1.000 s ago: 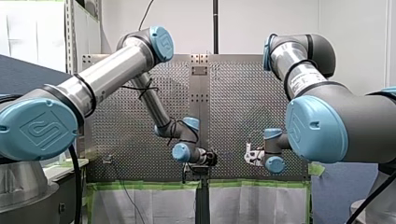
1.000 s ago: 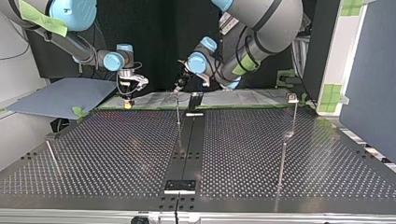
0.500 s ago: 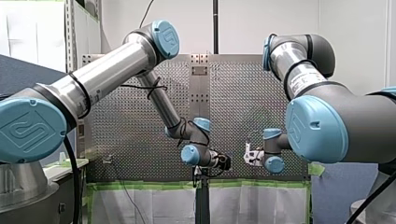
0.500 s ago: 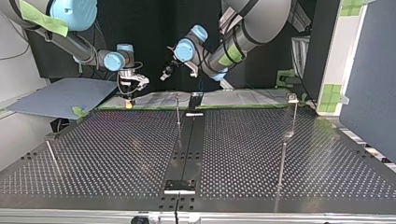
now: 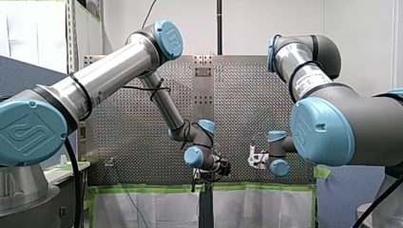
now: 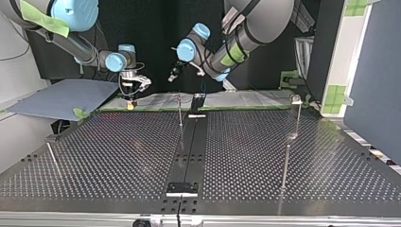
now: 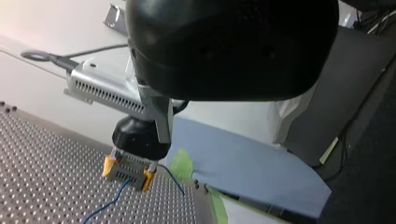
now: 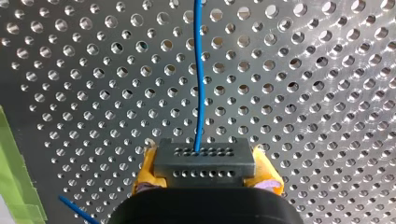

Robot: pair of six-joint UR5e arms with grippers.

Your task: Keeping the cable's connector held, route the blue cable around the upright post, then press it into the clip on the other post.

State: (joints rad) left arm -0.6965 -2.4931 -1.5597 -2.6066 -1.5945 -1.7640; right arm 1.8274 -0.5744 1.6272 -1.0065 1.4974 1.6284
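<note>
My left arm's black claw (image 6: pixel 173 75) hangs lower above the perforated metal bench (image 6: pixel 118 156) than 1 second ago, moved down and aside from the thin upright metal post (image 6: pixel 180 111); whether it is open cannot be told. My right arm's yellow-padded claw (image 8: pixel 206 171) grips the dark grey block connector (image 8: pixel 204 157). The thin blue cable (image 8: pixel 200 70) trails ahead over the bench, so routing appears not yet begun.
</note>
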